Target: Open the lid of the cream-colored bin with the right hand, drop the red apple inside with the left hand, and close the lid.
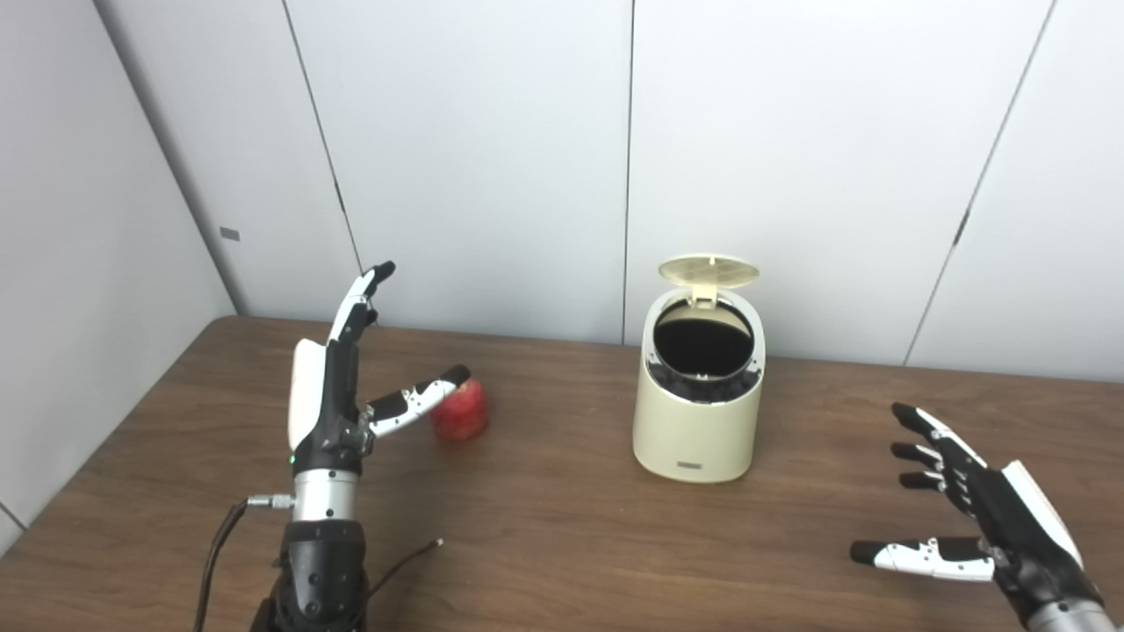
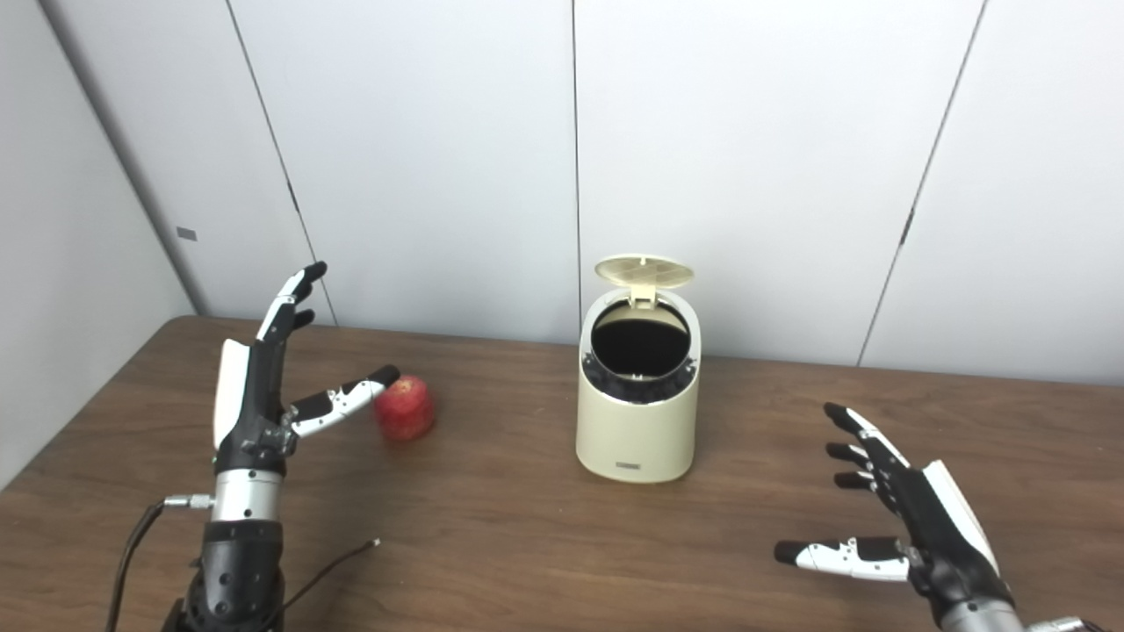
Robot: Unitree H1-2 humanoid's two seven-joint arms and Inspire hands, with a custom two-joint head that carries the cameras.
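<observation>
From my station I note the cream-colored bin [image 1: 698, 412] standing upright on the brown wooden surface [image 1: 544, 527], near the middle and toward the back wall. Its lid [image 1: 708, 271] is raised on the rear hinge, tilted back, and the dark interior is exposed.

The red apple [image 1: 460, 411] rests on the surface to the left of the bin, well apart from it. It is not inside the bin.

I record the left robot hand [image 1: 338, 386] raised just left of the apple, fingers [image 1: 360, 303] pointing upward and spread, holding nothing. Its thumb [image 1: 417, 397] extends toward the apple, with the tip at the apple's upper edge; I cannot tell whether it touches.

The right robot hand [image 2: 913, 518] hovers low at the right of the surface, well clear of the bin, fingers splayed and thumb out, holding nothing.

A cable [image 1: 215, 549] trails from the left wrist.
</observation>
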